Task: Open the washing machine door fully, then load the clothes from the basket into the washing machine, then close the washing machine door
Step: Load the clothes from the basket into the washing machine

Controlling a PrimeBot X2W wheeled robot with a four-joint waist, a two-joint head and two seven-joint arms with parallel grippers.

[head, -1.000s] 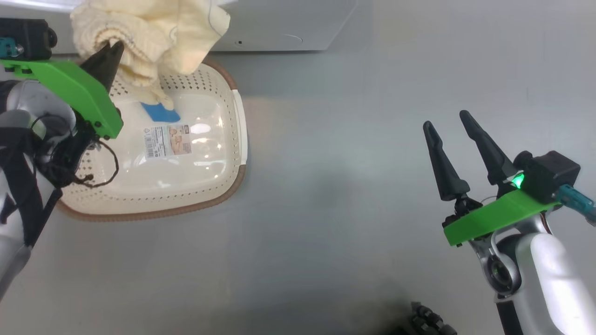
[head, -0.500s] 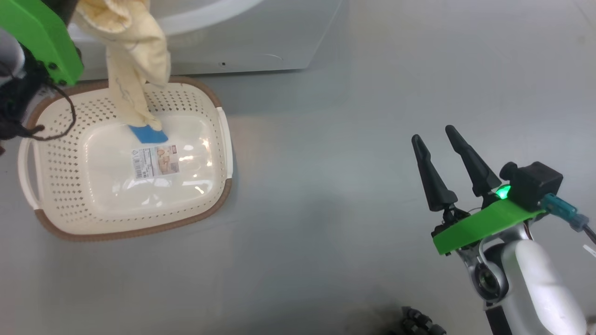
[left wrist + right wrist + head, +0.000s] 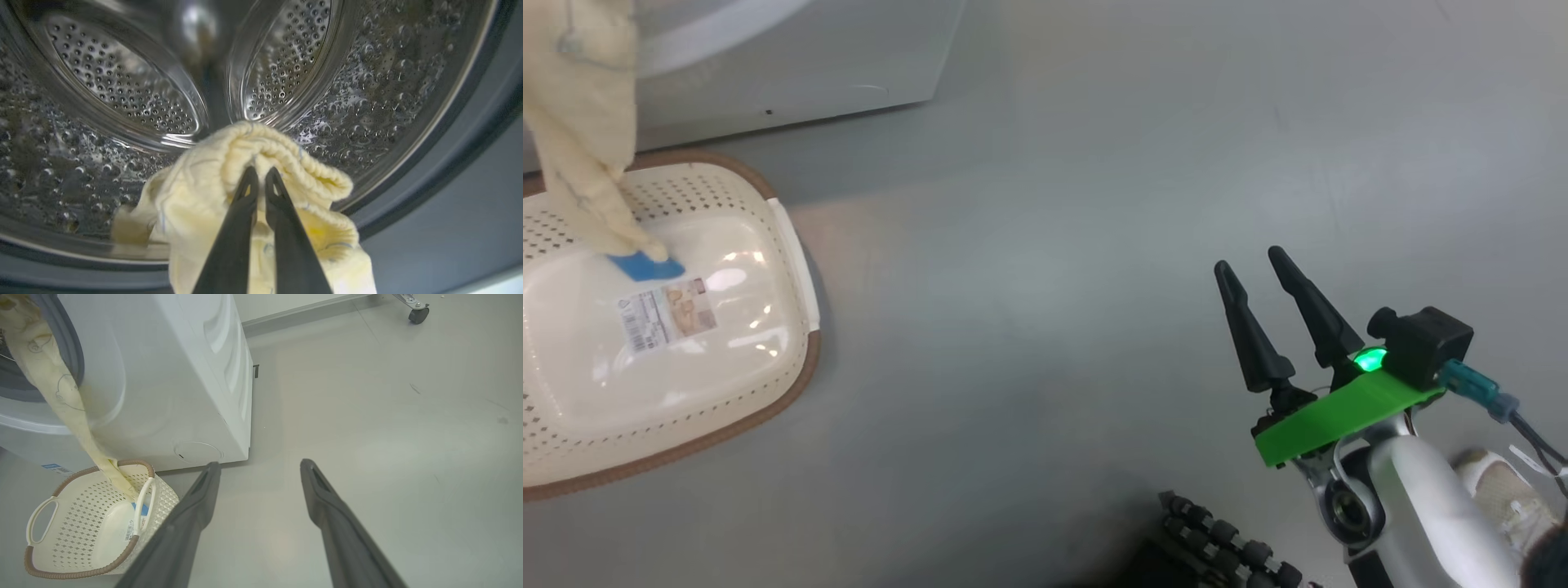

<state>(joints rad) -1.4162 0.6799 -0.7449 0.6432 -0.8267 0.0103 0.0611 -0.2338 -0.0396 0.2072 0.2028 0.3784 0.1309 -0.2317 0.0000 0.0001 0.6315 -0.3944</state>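
Camera motion accounts for most of the change: the head view has swung since a second ago, so the basket (image 3: pixel 796 269) now sits at the left edge and is partly cut off, while the washing machine (image 3: pixel 809 65) fills the upper left corner. The yellow garment (image 3: pixel 584 163) itself has changed: then it was bunched over the basket's far rim, and now it is drawn out into one long strip that rises out of the basket toward the machine's opening. Its blue cuff (image 3: pixel 645 266) reaches down to the basket floor just above the label (image 3: pixel 668 310). The left end effector (image 3: pixel 261 175) is clamped on a fold of the garment, fingers almost together, right in front of the steel drum (image 3: pixel 122 94). The right end effector (image 3: pixel 1248 258) holds nothing, fingers spread well apart, hovering over the bare grey floor (image 3: pixel 1054 245) well away from the basket, as it did before. A pale shoe (image 3: pixel 1499 490) has come in at the lower right.
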